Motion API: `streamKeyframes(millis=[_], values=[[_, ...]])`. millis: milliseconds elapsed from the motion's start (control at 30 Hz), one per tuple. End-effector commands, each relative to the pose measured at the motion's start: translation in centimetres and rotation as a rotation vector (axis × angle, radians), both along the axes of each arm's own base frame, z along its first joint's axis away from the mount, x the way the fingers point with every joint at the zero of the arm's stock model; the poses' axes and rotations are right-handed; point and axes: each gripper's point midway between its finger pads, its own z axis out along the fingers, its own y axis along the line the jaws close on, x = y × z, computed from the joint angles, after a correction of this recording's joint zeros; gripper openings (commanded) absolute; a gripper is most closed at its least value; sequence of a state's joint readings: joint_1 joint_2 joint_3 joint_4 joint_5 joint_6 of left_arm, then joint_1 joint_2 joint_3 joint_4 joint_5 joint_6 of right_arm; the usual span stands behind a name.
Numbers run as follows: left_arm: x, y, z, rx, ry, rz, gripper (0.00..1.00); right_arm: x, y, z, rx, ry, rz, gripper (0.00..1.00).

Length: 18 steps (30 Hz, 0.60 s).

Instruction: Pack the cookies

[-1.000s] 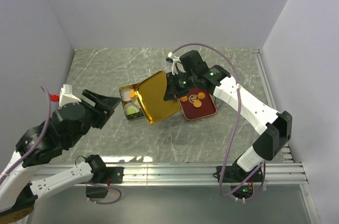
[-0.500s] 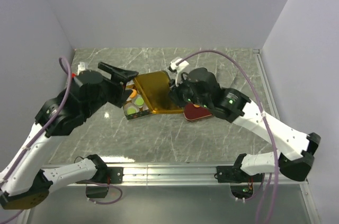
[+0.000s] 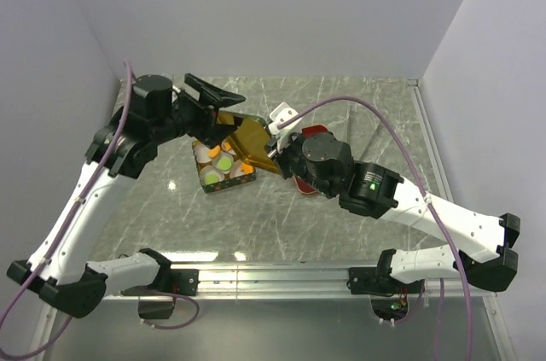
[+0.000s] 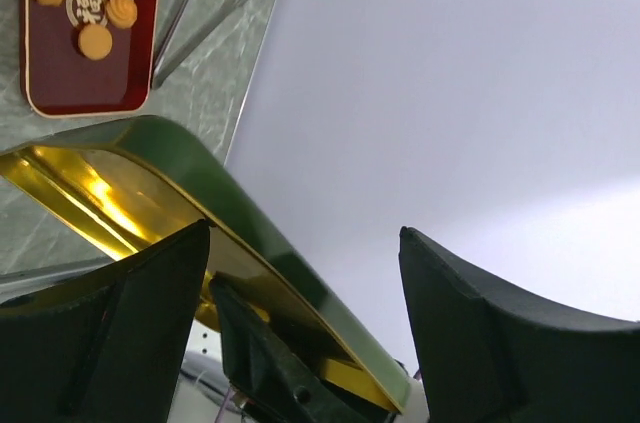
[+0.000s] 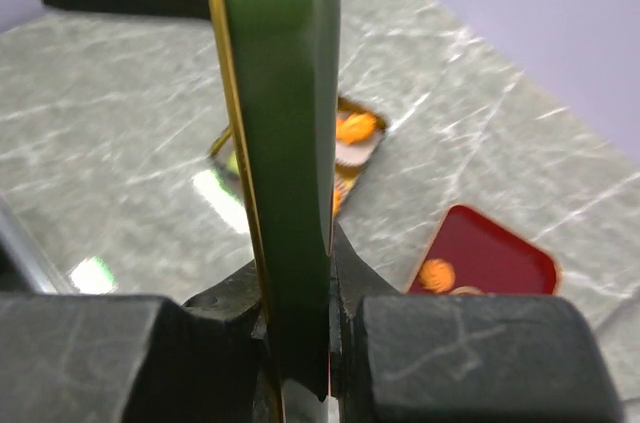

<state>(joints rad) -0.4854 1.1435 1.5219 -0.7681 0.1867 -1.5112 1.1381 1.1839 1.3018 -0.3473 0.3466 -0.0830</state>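
Observation:
A small open tin on the marble table holds cookies, orange and green, in white paper cups. Its lid, gold inside and green outside, is held tilted over the tin's right side, with my right gripper shut on its edge. The right wrist view shows the lid edge-on, clamped by my right gripper. My left gripper is open at the lid's far left corner. In the left wrist view the lid passes between the spread jaws of my left gripper, unclamped. Three more cookies lie on a red tray.
The red tray lies right of the tin, mostly hidden under my right arm; it shows in the right wrist view too. White walls close the table on three sides. A metal rail runs along the near edge.
My left arm has swung forward and right to the lid and its jaws have widened. My right arm has turned and raised the lid leftward over the tin.

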Motion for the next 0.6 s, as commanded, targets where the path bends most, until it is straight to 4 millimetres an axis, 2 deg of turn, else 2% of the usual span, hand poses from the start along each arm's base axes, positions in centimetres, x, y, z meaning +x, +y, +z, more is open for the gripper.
streamKeyframes(millis=[0,100,133,233,333,400,533,567], values=[[-1.1,-1.1,1.9,-0.002,-0.07,-0.127,0.79,1.0,-0.3,4.7,0.119,-0.14,-0.07,0.08],[-1.1,-1.4,1.1,-0.012,-0.06,-0.152,0.7,1.0,-0.3,5.0,0.103,-0.18,-0.07,0.08],[-1.0,-1.5,1.1,-0.018,-0.064,-0.156,0.62,1.0,-0.2,4.8,0.092,-0.186,-0.066,0.08],[-0.7,-1.8,0.8,-0.016,-0.07,-0.174,0.46,0.9,0.1,4.4,0.058,-0.211,-0.051,0.08],[-0.5,-1.8,0.4,0.014,-0.063,-0.183,0.35,0.9,0.2,3.9,0.024,-0.235,-0.053,0.08],[-0.4,-1.8,0.4,0.022,-0.068,-0.187,0.28,0.9,0.1,4.0,0.02,-0.253,-0.055,0.1],[-0.2,-1.6,0.0,0.015,-0.068,-0.192,0.19,0.5,-0.1,4.4,0.01,-0.288,-0.055,0.18],[-0.2,-1.7,-0.1,0.013,-0.066,-0.198,0.18,0.5,-0.2,4.3,-0.01,-0.305,-0.054,0.26]])
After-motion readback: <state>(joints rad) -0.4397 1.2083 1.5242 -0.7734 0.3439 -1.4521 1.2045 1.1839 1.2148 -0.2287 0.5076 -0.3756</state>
